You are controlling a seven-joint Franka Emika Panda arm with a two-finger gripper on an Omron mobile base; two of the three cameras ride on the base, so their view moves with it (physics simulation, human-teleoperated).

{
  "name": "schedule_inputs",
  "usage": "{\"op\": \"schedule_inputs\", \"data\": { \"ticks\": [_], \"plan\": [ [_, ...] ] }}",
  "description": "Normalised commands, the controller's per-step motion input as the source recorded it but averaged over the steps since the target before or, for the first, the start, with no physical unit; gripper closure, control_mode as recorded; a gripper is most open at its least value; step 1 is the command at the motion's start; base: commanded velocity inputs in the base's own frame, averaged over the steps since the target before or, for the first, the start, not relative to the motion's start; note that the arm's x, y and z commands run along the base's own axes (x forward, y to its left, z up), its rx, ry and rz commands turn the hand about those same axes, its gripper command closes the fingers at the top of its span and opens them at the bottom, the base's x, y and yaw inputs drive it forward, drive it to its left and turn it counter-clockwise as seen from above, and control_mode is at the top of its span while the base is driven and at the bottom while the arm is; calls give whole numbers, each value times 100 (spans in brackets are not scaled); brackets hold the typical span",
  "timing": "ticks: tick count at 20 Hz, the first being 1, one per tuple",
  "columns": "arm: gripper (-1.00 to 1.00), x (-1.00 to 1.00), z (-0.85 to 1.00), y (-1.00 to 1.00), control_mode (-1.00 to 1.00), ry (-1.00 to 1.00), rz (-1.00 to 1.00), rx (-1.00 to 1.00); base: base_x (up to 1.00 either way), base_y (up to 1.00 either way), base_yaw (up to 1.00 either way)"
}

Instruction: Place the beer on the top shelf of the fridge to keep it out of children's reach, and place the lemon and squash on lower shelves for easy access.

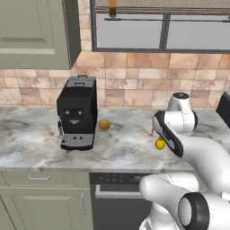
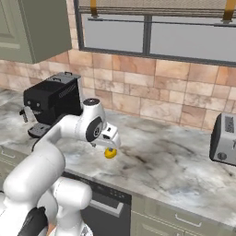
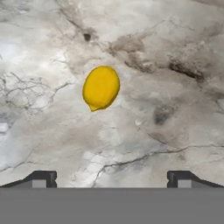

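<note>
Marble counter (image 1: 36, 139): in your left base view the lemon (image 1: 159, 144) lies near its front edge, under the wrist. Right base view: gripper (image 2: 109, 146) probably just above it. Hand view: lemon (image 3: 101, 87) ahead, slightly left, long axis running away; fingertips (image 3: 43, 178) spread wide, empty.

I see a bright yellow lemon (image 3: 101, 88) on grey-veined marble surface (image 3: 166, 65); left of it, a duller orange-yellow squash (image 1: 104, 125) beside the black coffee machine (image 1: 77, 112).
</note>
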Motion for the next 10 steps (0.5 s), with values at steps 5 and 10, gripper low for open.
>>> {"op": "schedule_inputs", "data": {
  "ticks": [5,10],
  "plan": [
    [-100,18,-31,0,-100,0,0,3,0,0,0],
    [-100,22,-32,0,-100,0,0,0,0,0,0]
  ]
}}
